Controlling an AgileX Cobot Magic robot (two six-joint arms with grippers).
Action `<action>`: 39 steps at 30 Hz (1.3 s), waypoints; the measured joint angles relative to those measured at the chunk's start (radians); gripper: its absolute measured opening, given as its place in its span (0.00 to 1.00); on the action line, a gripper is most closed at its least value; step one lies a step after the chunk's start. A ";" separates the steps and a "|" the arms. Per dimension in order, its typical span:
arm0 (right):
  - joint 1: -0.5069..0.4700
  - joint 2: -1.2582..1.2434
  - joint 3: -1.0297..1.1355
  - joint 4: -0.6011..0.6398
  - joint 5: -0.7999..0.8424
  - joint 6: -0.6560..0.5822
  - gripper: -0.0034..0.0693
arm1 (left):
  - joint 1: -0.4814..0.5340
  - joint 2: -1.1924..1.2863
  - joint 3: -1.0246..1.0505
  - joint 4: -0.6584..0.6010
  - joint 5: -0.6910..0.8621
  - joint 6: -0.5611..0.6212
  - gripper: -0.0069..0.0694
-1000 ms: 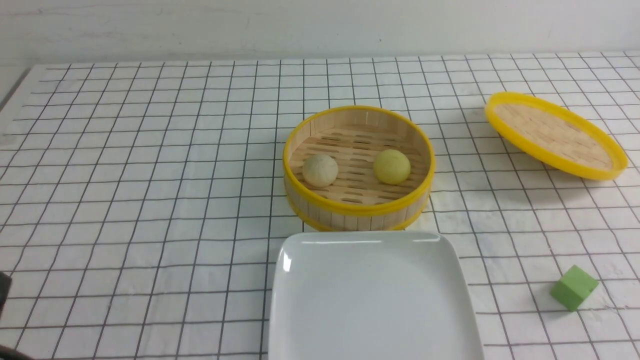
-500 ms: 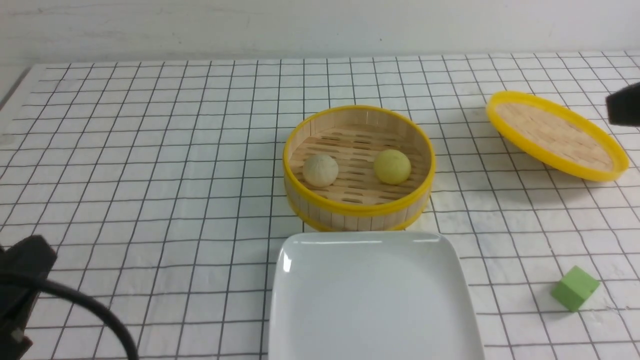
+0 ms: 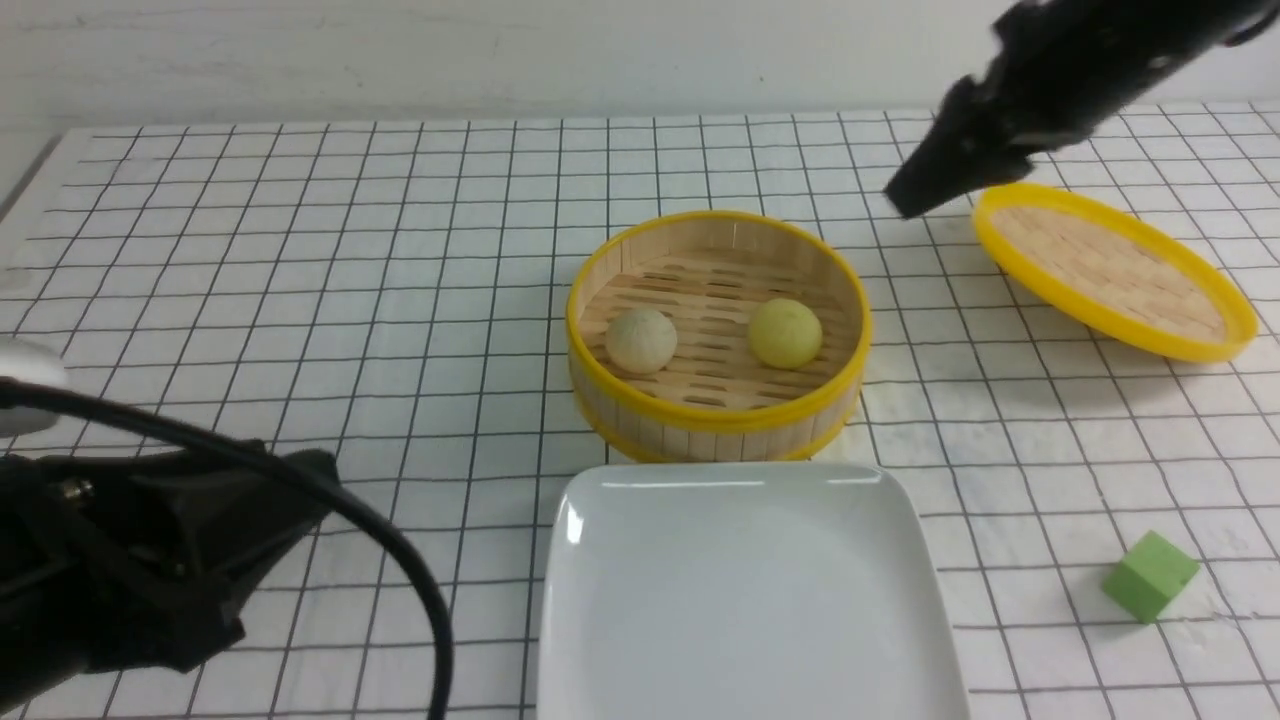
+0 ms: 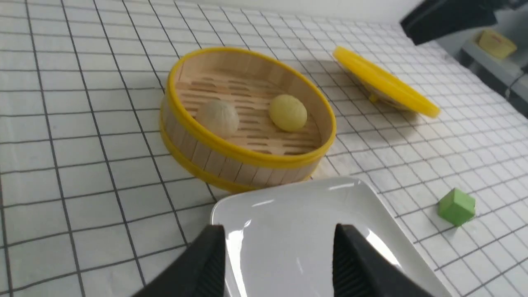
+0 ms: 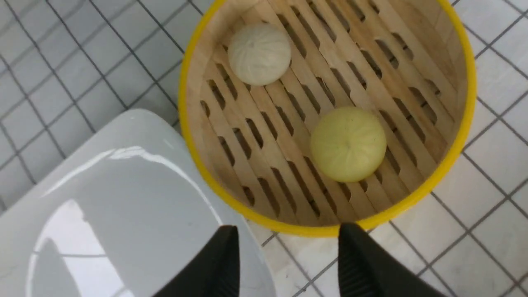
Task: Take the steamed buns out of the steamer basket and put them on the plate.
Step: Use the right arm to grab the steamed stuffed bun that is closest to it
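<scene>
Now, on the gridded desk (image 3: pixel 300 250), the white plate (image 3: pixel 740 600) lies flat nearest me, with the steamer basket (image 3: pixel 715 425) upright just behind it, mouth up. My left hand (image 4: pixel 279 229) and right hand (image 5: pixel 288 227) both stand wide, empty. In the basket the beige bun (image 3: pixel 640 340) sits left of the yellow bun (image 3: pixel 785 333), domes up; both are round, with no long axis.

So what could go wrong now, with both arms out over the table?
The yellow bun and the pale bun are small and round; either might slip from the open right gripper. The steamer basket has upright walls: a finger could catch its rim and push it against the plate close by. The left gripper, also open, faces the same basket, so the arms might clash.
</scene>
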 joint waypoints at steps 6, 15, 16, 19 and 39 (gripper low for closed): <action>0.085 0.225 -0.184 -0.136 0.000 0.072 0.53 | 0.000 0.049 0.000 -0.023 -0.005 0.079 0.59; 0.130 0.327 -0.266 -0.247 0.001 0.079 0.53 | 0.000 0.049 0.000 -0.029 -0.016 0.094 0.59; 0.134 0.327 -0.267 -0.261 0.001 0.079 0.53 | 0.000 0.049 0.000 -0.029 -0.024 0.094 0.59; 0.136 0.333 -0.269 -0.271 0.002 0.079 0.53 | 0.000 0.049 0.000 -0.029 -0.036 0.094 0.59; 0.137 0.402 -0.271 -0.277 0.000 0.079 0.32 | 0.000 0.049 0.000 -0.027 -0.054 0.097 0.59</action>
